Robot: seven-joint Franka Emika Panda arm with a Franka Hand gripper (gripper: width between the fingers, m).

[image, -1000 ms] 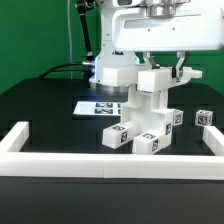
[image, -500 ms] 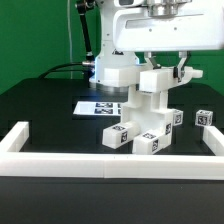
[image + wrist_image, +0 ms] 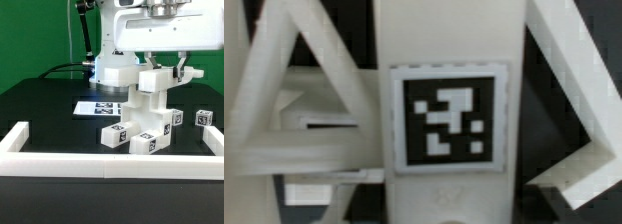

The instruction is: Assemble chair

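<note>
Chair (image 3: 145, 110) stands between the side border rails (image 3: 14, 140).

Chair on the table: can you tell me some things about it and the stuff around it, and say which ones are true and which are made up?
1. The gripper is shut on the top of the chair. True.
2. The chair stands on a red table. False: the table is black.
3. The marker board lies flat on the table. True.
4. The chair sits outside the white rails. False: it stands inside the border rails.
5. A small tagged block sits apart from the chair, at the exterior view's right. True.
</note>
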